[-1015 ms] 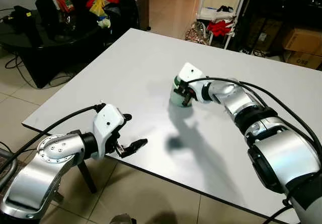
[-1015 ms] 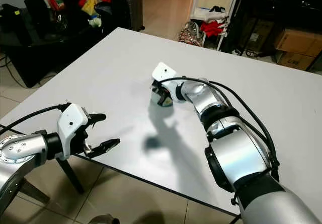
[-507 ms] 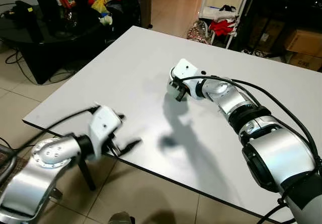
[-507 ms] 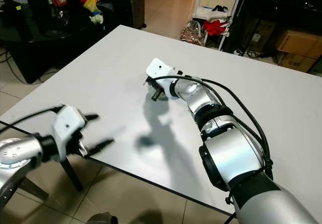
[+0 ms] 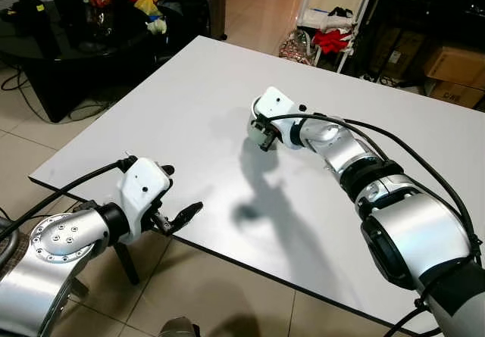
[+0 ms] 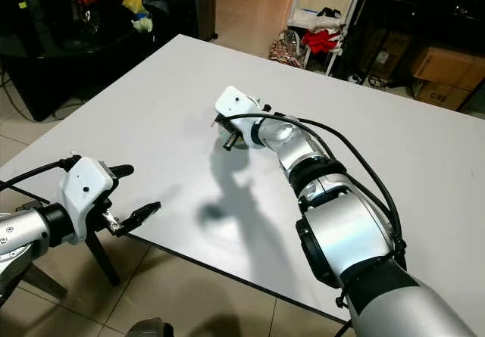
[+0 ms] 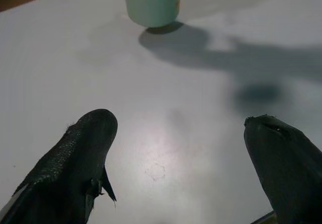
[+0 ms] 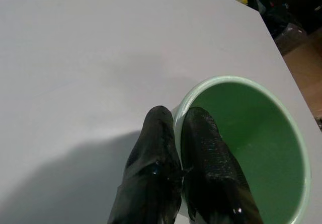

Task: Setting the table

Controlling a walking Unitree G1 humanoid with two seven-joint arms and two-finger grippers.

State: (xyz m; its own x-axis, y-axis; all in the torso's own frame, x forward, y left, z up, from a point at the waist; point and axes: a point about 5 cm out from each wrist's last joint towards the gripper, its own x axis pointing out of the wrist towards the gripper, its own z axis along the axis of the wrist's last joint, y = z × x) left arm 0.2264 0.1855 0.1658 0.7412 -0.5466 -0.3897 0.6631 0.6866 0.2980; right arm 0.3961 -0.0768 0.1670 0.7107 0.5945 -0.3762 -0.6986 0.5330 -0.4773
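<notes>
matt white table point(image 5: 189, 95), cup point(image 8: 251, 148) – glossy green

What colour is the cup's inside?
Green, with a paler mint rim; the cup shows best in the right wrist view.

Surface: my white table point(image 5: 189, 87), matte, on a tiled floor point(image 5: 30, 136) | Held just above it by my right gripper: one pale green cup point(image 7: 152, 2), upright, near the table's middle, well away from the near edge | Cup interior: green point(image 8: 251, 128) | Beside cup: my arm's grey shadow point(image 5: 261, 201) on the tabletop, toward the near edge
</notes>
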